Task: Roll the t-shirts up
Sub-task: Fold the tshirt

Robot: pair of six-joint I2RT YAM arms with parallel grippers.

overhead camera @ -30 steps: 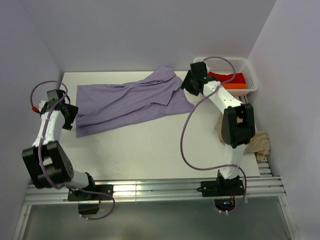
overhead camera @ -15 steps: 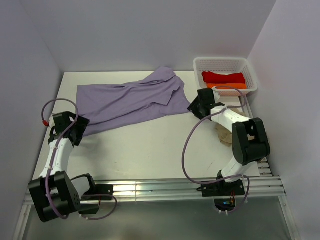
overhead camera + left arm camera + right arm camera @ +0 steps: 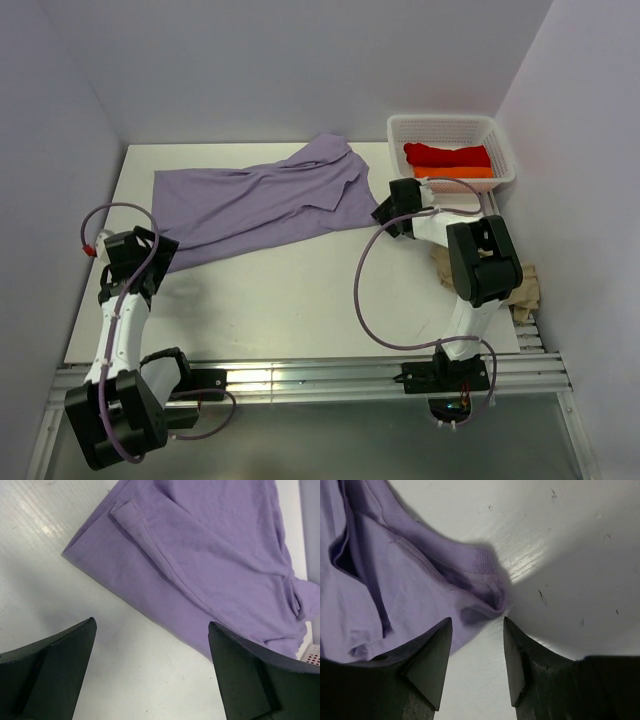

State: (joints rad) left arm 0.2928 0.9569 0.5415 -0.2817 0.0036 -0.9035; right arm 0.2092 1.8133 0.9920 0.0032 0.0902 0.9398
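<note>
A lavender t-shirt (image 3: 265, 200) lies spread flat across the back of the table. My left gripper (image 3: 152, 256) sits at its near-left corner, open wide over bare table. In the left wrist view the shirt's hem (image 3: 210, 555) lies just ahead of my left gripper (image 3: 151, 625), with nothing between the fingers. My right gripper (image 3: 386, 214) is at the shirt's right end. In the right wrist view it (image 3: 477, 621) stands open, and a bunched corner of the shirt (image 3: 487, 597) lies just ahead of the tips. Red (image 3: 447, 155) and orange (image 3: 470, 172) t-shirts lie in the basket. A beige t-shirt (image 3: 522, 285) is heaped by the right arm.
A white mesh basket (image 3: 400, 128) stands at the back right corner. Purple walls close in on three sides. A metal rail runs along the table's near edge (image 3: 300, 372). Purple cables loop off both arms.
My left gripper has moved nearer, to the shirt's near-left corner, and opened wide. My right gripper has come from beside the basket down to the shirt's right corner, its jaws narrowing slightly.
</note>
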